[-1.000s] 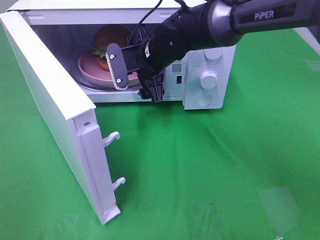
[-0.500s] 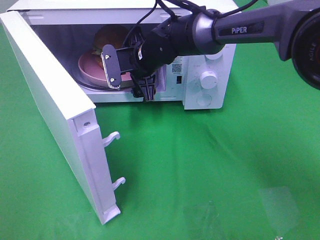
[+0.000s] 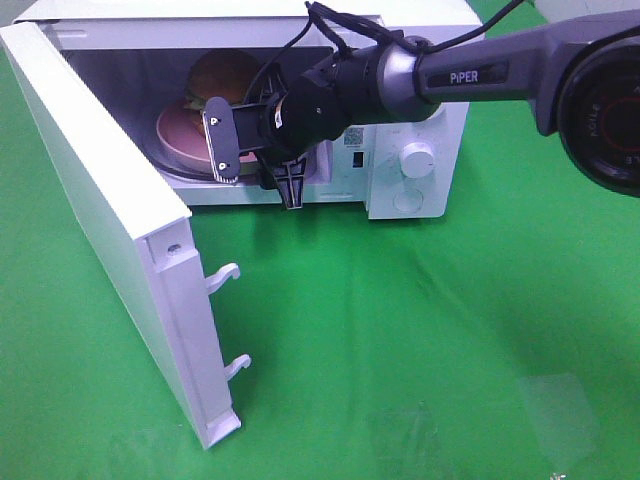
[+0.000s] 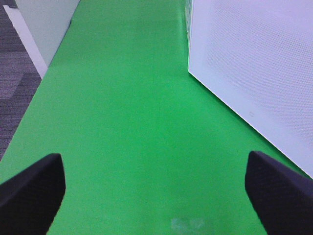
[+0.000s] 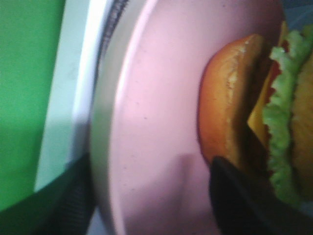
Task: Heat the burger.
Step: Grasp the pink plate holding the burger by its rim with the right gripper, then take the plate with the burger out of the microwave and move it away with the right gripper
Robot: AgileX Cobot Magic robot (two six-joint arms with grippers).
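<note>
Sitting on the pink plate (image 3: 178,140) inside the microwave (image 3: 410,110), the burger (image 3: 222,78).

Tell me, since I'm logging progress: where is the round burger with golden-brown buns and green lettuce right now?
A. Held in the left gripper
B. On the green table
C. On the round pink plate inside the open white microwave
C: the burger sits on the pink plate inside the microwave, whose door hangs open.
</note>
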